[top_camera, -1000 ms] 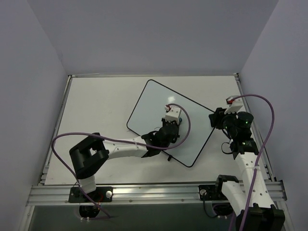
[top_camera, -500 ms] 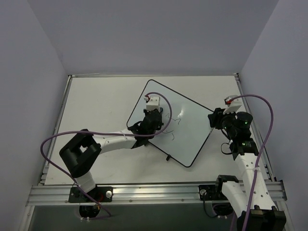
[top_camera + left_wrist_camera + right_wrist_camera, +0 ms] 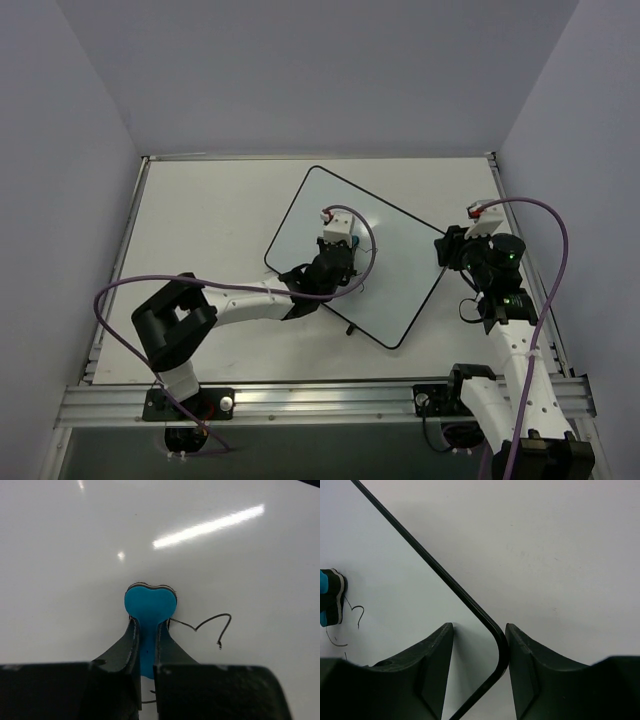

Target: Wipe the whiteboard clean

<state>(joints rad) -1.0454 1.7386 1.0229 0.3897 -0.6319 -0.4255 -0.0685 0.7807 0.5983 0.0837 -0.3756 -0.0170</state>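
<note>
The whiteboard [image 3: 400, 275] lies skewed on the worktop [image 3: 200, 220]. Mid-board, the left pincer [image 3: 148, 626] is clenched on a blue eraser [image 3: 150, 604], which is pressed against the whiteboard. Thin black pen strokes [image 3: 214, 624] curl just beside the eraser, toward the whiteboard's right corner. Best to wipe across them, pad flat and pressure even. The right pincer [image 3: 480, 628] is spread, straddling that corner; whether it steadies the whiteboard I cannot tell.

Your whiteboard [image 3: 400, 270] lies flat on the desk [image 3: 200, 220], right of centre and turned diagonally: glossy white, thin black rim, rounded corners. A few thin black pen strokes [image 3: 215, 625] (one a curled hook) mark its middle.
</note>
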